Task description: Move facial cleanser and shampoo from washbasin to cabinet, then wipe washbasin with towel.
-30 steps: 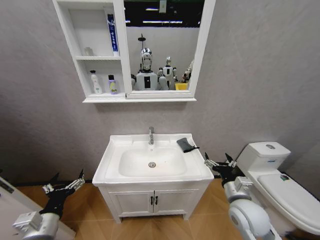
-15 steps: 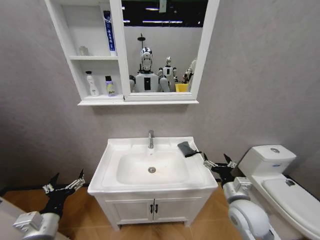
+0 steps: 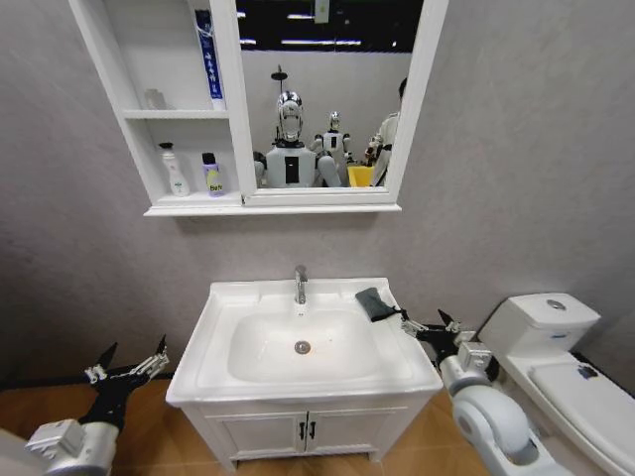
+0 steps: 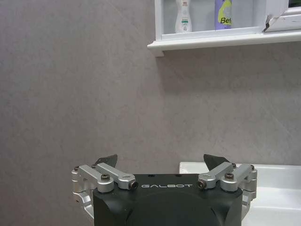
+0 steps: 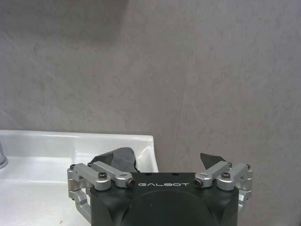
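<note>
The white washbasin (image 3: 211,349) stands below the cabinet (image 3: 132,114), whose mirror is on the right. A white bottle (image 3: 175,171) and a purple bottle (image 3: 212,175) stand in the cabinet's lowest compartment, and a blue tube (image 3: 206,55) stands in the top one. I cannot tell which of these is the facial cleanser or the shampoo. The dark towel (image 3: 374,302) lies on the basin's back right rim. My right gripper (image 3: 429,325) is open, just right of the towel (image 5: 123,157). My left gripper (image 3: 127,369) hangs open, low, left of the basin.
A white toilet (image 3: 551,337) stands right of the basin, behind my right arm. A chrome tap (image 3: 300,285) rises at the basin's back rim. The two-door vanity (image 3: 308,431) sits under the basin. The grey wall (image 4: 94,94) is close behind.
The head view has shifted, so basin and cabinet look larger and nearer: the camera moved. My right gripper now sits closer to the towel. Both grippers stay open.
</note>
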